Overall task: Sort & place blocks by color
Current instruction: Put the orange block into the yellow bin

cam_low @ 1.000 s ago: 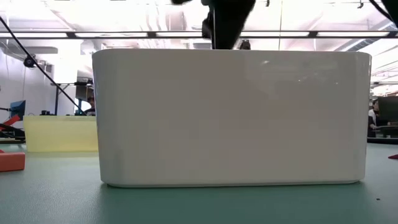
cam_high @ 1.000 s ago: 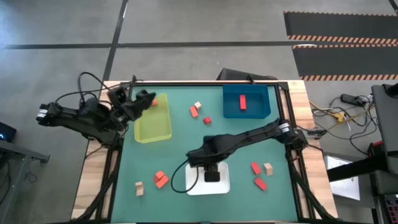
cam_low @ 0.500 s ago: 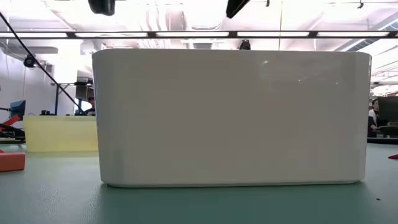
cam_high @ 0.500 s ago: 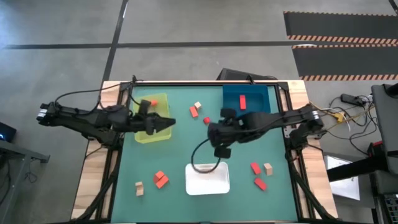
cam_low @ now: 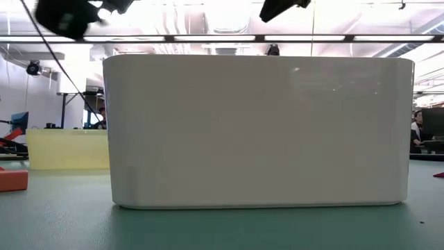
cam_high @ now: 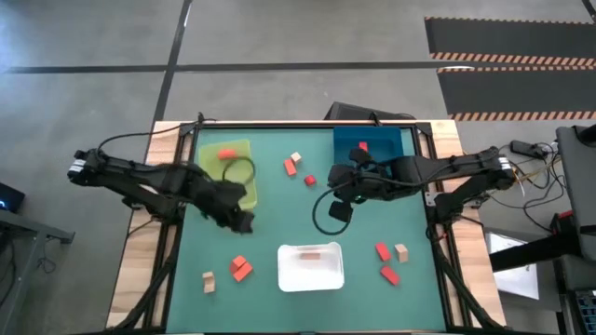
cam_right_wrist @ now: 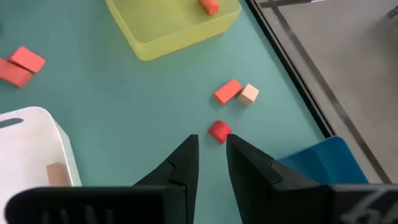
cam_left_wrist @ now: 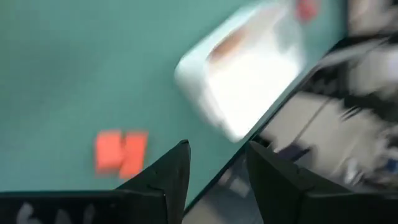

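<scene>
High view, counts: twelve blocks (cam_high: 310,180) in all; three trays.
High view, in trays: one orange-red block lies in the yellow-green tray (cam_high: 216,198), one red in the blue tray (cam_high: 391,158), and one tan in the white tray (cam_high: 289,276).
High view, loose blocks: three lie mid-table between the yellow-green and blue trays (orange-red, tan, red). Two orange-red ones touch each other left of the white tray, with one tan near them. Three lie right of the white tray (orange-red, tan, red).
High view, surface and room: a green mat (cam_high: 279,214) covers a wood-edged table, on a grey floor with dark lines and striped mats.
High view, arms: the left gripper (cam_high: 239,221) reaches in over the mat just below the yellow-green tray. The right gripper (cam_high: 333,186) stretches from the right toward mid-table, beside the blue tray.
Low view: the white tray's (cam_low: 257,132) wall fills the middle. The yellow-green tray (cam_low: 68,149) is behind it on the left, with an orange-red block at the left edge. Dark arm parts show along the top under ceiling lights; fingers of both grippers can be seen.
Left wrist view: the left gripper's (cam_left_wrist: 214,163) fingers stand apart with nothing between them. Beyond lie the two touching orange-red blocks and the white tray (cam_left_wrist: 186,71), blurred.
Right wrist view: the right gripper's (cam_right_wrist: 211,146) fingers are narrowly apart and empty, tips close to the red block. The orange-red and tan pair and the yellow-green tray (cam_right_wrist: 155,43) lie farther off.
</scene>
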Robot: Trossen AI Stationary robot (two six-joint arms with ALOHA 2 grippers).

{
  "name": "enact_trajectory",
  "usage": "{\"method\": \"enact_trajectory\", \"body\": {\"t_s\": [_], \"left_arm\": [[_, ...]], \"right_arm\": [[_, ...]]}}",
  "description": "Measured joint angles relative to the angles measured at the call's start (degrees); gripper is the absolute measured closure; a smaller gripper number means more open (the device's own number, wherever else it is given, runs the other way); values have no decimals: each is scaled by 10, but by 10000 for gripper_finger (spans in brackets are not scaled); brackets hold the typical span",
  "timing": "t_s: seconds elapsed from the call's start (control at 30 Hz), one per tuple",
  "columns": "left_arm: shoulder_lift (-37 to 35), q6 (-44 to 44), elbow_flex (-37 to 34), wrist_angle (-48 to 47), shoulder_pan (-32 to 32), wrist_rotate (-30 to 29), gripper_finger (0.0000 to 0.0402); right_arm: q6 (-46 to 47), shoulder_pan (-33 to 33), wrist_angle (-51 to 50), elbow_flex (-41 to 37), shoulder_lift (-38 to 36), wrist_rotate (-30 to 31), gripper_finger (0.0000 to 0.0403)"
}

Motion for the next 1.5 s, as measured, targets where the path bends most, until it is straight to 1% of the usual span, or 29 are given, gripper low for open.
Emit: {"method": "enact_trajectory", "body": {"t_s": [0.07, 0.2, 0.4, 0.67, 0.83, 1.0, 1.13, 1.23, 1.33, 1.5], "left_arm": [[26, -2, 11, -37, -14, 30, 263], [69, -4, 18, -60, -43, 76, 263], [118, -3, 18, -60, -78, 101, 263], [156, -1, 15, -59, -94, 102, 263], [165, 23, -2, -58, -97, 100, 256], [170, 56, -22, -59, -105, 89, 215], [176, 59, -37, -58, -110, 40, 175], [185, 71, -51, -54, -113, 7, 154], [196, 90, -60, -56, -115, -5, 147], [224, 94, -66, -33, -118, -10, 146]], "right_arm": [[6, 0, 13, -20, -12, 0, 330], [21, -3, 18, -47, -22, 0, 325], [26, -4, 31, -72, -32, 0, 319], [15, -4, 50, -75, -32, 15, 329], [15, -4, 50, -75, -32, 15, 332], [17, -4, 51, -75, -32, 15, 326], [20, -4, 51, -75, -32, 15, 321], [21, -4, 51, -75, -32, 15, 322], [26, -4, 51, -75, -32, 15, 326], [27, -4, 52, -75, -32, 15, 334]]}}
